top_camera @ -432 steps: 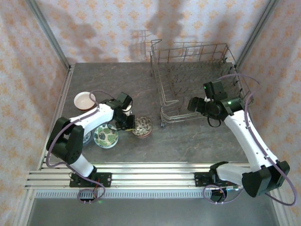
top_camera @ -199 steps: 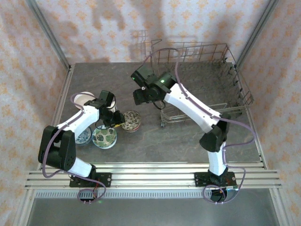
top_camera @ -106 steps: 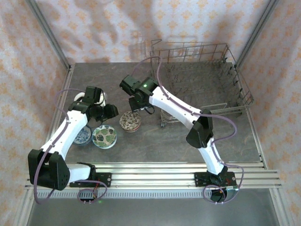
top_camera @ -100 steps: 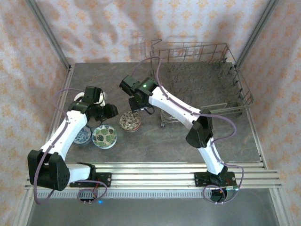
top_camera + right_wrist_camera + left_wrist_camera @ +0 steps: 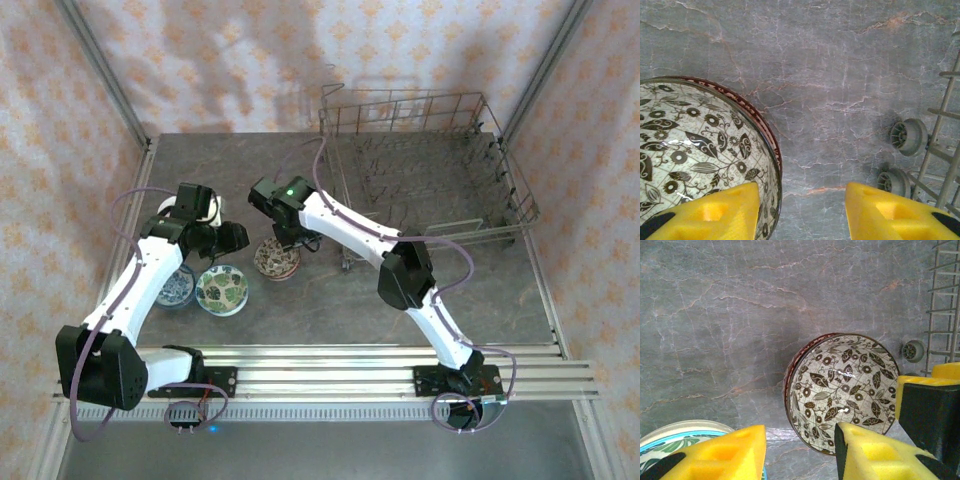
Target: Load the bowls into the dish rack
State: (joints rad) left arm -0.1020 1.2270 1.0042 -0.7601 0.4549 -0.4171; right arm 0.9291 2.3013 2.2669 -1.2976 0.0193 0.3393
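We are finding a pale bowl [image 5: 166, 208] at the far left of the tabletop [image 5: 300, 310], lying partly hidden beneath the left arm [image 5: 140, 275]. Toward the near edge, a blue-and-white bowl [image 5: 180, 290] and a green floral bowl [image 5: 222, 290] are sitting upright, side by side.

The left jaws are hovering just left of the brown-and-white bowl [image 5: 842, 390]. They are standing moderately apart and gripping nothing.

That bowl is sitting upright on the tabletop, near the wheels [image 5: 908, 136] at the left corner of the dish rack [image 5: 400, 110].

The right arm [image 5: 345, 225] is reaching across to it. The right jaws are standing apart and straddling the bowl's right rim, one over the inside and one outside. We are seeing no contact.

The dish rack is occupying the far right, and all four bowls are lying outside it.
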